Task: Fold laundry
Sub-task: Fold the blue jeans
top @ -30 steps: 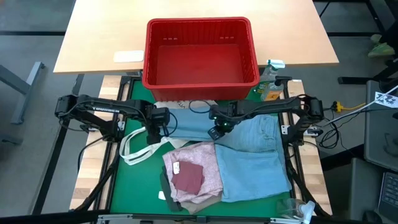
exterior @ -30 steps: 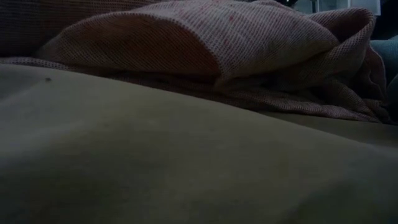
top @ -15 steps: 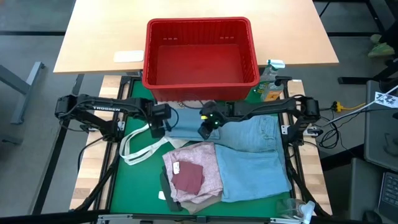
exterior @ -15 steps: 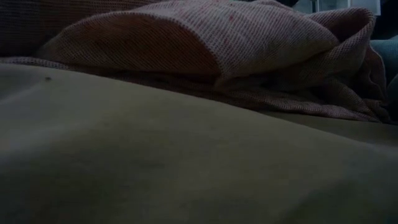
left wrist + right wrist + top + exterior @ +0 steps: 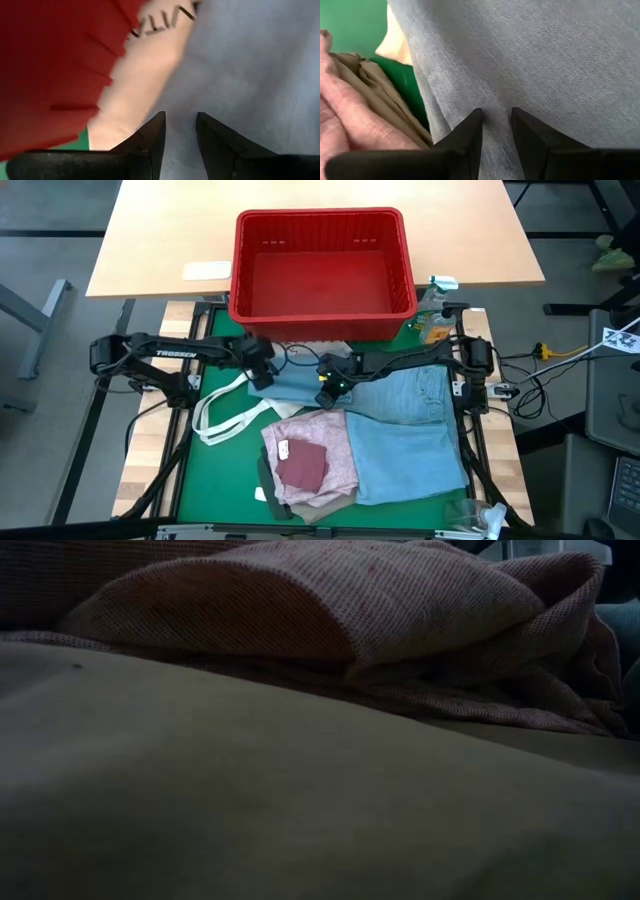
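Observation:
Light blue denim jeans lie spread on the green mat, right of centre. A mottled pink top rests on beige trousers near the front, filling the low view. My left gripper is over the jeans' far left corner, beside the white tote bag. It slants down, fingers a little apart. My right gripper slants down over the jeans' left edge, also a little open, with only denim showing in the gap. My left gripper comes at the jeans' far left corner slanting down from above; I cannot tell whether its fingertips touch the denim. My right gripper stands the same way over a denim crease near the left edge; touch cannot be told.
The red basket stands just beyond both grippers at the far edge and shows close in the left wrist view. The tote bag's straps trail over the mat's left part. A spray bottle stands at the far right.
Both grippers have come down and tipped more steeply toward the jeans. The left has gone toward the far edge and a little right, close to the basket. The right has gone toward the table's left, along the jeans. The garments have stayed still.

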